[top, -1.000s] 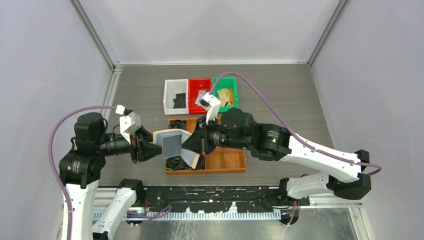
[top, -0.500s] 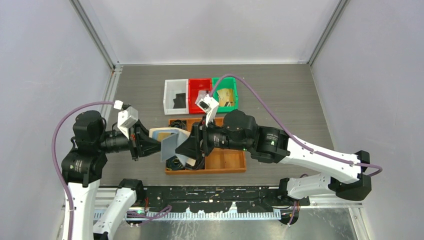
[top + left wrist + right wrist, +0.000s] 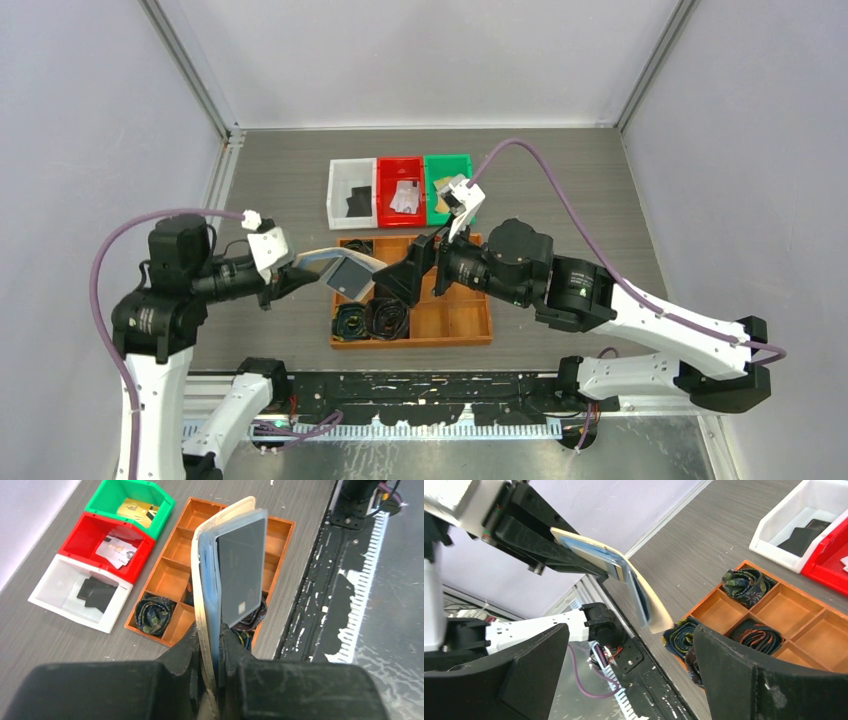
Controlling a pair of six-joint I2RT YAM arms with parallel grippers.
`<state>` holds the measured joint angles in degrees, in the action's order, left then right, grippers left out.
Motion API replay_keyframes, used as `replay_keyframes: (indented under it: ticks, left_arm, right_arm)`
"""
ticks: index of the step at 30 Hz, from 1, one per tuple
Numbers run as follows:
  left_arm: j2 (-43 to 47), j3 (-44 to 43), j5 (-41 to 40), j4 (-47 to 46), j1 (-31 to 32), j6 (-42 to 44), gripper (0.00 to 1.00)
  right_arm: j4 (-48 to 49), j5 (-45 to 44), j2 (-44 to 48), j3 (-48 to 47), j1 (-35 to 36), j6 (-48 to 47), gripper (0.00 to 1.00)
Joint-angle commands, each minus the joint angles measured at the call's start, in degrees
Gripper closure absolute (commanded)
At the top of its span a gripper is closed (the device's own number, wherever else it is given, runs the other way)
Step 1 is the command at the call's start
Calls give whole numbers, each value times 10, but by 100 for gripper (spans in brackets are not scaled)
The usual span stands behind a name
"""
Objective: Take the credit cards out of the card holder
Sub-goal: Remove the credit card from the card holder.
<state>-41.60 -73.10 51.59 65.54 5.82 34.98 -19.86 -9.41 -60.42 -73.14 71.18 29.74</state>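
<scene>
Tan card holder clamped in left hand, right hand spread wide and empty, above wooden tray.

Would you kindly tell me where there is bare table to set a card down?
Bare tabletop lies right of the green bin and left of the white bin. Crowded: over the wooden tray's rolled cloths, under the card holder.

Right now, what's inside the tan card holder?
The card holder shows pale blue pockets and one dark card in the front one. A gold-tan card also shows in another pocket, nearer the left hand.
</scene>
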Motion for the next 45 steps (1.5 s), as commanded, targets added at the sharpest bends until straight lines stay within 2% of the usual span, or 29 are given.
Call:
replay_keyframes:
  ticks: [1,5,10,17,23,26,32,34,36,37,38,39,42,45]
  left_arm:
    - [-75,-94,49,116,-3,23,100]
    - [-130,-125,180,236,-2,5,100]
    - [-157,-127,261,254,-3,-75,98]
    - [-137,-84,328,101,-3,-284,93]
    - [-71,-1,350,-124,-2,-506,92]
    - [-51,34,362,-215,-3,-580,91]
    - [-49,38,336,-222,-3,-587,93]
    - [-60,27,322,-191,-3,-565,93]
    - [-71,4,303,-120,-3,-502,90]
    - [-77,-9,292,-79,-3,-466,87]
    - [-84,-20,281,-42,-3,-434,80]
    - [-90,-31,263,-11,-2,-411,68]
    - [-109,-60,213,57,-3,-363,36]
    - [-116,-71,207,89,-3,-340,20]
  right_arm:
    - [-5,9,-22,-51,-3,-76,0]
    - [-15,120,-47,-81,-12,-114,0]
    - [11,223,-65,-89,-35,-114,3]
    - [92,337,-93,-77,-95,-42,13]
    - [170,429,-117,-66,-123,23,31]
    - [174,456,-134,-75,-128,39,43]
    - [173,487,-153,-83,-133,61,63]
    - [175,492,-154,-84,-133,63,68]
    - [181,493,-154,-83,-133,67,76]
    - [184,490,-154,-83,-133,69,84]
    - [184,485,-153,-83,-135,70,95]
    - [185,483,-152,-81,-137,73,99]
    - [222,483,-138,-53,-148,90,99]
    - [277,480,-115,-18,-162,116,99]
